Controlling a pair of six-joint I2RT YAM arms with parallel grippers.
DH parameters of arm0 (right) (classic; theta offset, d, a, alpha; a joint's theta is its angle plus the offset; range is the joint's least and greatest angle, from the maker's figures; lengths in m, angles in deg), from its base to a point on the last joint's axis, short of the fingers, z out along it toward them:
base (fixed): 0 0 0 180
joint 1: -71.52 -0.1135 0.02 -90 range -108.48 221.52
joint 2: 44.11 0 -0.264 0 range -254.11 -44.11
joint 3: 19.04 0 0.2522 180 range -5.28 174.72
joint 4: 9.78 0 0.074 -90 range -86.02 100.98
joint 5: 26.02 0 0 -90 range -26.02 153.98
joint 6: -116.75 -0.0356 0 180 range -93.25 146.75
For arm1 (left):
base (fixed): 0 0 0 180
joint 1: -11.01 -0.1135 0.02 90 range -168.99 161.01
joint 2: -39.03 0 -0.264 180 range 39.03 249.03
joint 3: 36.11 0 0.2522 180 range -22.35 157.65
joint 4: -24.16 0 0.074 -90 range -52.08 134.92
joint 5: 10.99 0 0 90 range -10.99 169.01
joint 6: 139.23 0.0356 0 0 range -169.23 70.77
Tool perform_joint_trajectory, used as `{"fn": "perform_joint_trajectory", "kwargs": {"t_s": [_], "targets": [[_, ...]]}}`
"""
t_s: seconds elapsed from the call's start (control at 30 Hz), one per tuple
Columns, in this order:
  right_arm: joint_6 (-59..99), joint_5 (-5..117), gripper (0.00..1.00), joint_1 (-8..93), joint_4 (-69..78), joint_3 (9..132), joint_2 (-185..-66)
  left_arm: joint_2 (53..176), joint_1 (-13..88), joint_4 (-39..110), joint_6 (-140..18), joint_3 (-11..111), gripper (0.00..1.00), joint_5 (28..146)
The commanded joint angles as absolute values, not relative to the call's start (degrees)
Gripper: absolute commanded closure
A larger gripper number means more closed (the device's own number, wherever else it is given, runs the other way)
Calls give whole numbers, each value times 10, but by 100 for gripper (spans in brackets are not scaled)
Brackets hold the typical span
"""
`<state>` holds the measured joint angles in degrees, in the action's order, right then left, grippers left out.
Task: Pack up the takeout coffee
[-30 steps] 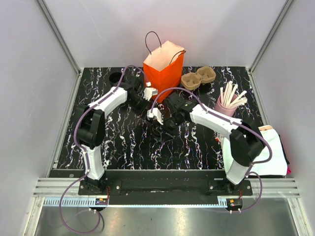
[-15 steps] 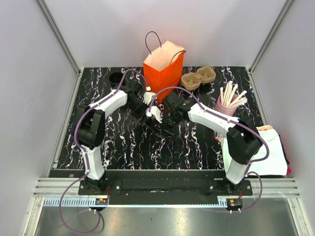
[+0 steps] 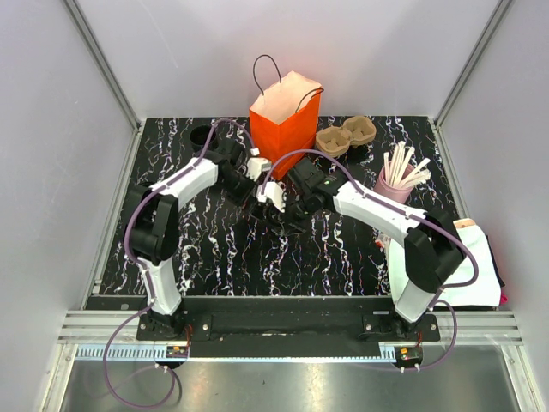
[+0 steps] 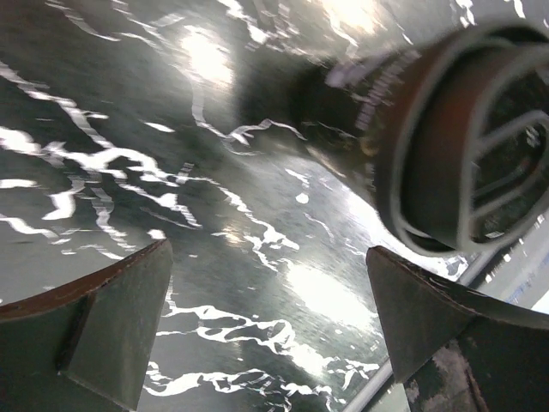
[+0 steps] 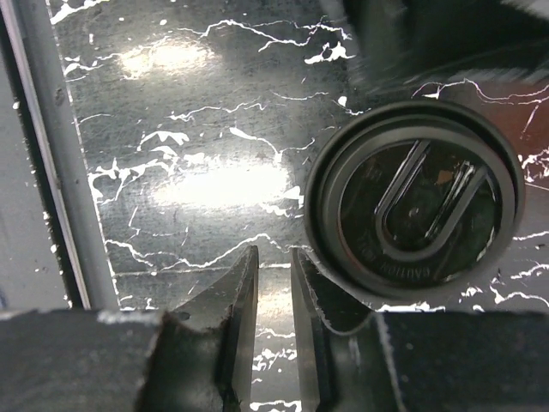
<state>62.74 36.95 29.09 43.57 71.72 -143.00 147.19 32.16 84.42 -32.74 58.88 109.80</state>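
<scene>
The takeout coffee, a small black cup with a round black lid (image 5: 416,210), stands on the marbled table. In the right wrist view it sits just right of my right gripper (image 5: 273,257), against the outside of the right finger. The jaws are almost closed with nothing between them. In the left wrist view the cup (image 4: 455,146) is at the upper right, beyond my left gripper (image 4: 268,283), which is wide open and empty over bare table. From above, both grippers meet in front of the orange paper bag (image 3: 286,120): the left (image 3: 257,176), the right (image 3: 276,210). The cup is lost among them there.
The brown pulp two-cup tray (image 3: 345,136) lies right of the bag. The pink cup with white sticks (image 3: 395,180) stands at the right. A black round object (image 3: 200,136) is at the back left. A white cloth (image 3: 463,266) lies at the right edge.
My right gripper has moved away from me toward the bag. The left gripper has shifted slightly away from it.
</scene>
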Motion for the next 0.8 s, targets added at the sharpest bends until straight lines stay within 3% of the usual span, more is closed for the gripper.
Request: {"fn": "perform_joint_trajectory", "kwargs": {"t_s": [0.0, 0.5, 0.77], "targets": [[635, 362, 73, 287, 424, 706, -1389, 1468, 299, 789, -361, 615, 1, 1070], [623, 272, 73, 287, 432, 707, -1407, 1547, 323, 761, -424, 693, 1, 1071], [625, 297, 73, 287, 423, 715, -1435, 1571, 344, 758, -435, 706, 1, 1087]]}}
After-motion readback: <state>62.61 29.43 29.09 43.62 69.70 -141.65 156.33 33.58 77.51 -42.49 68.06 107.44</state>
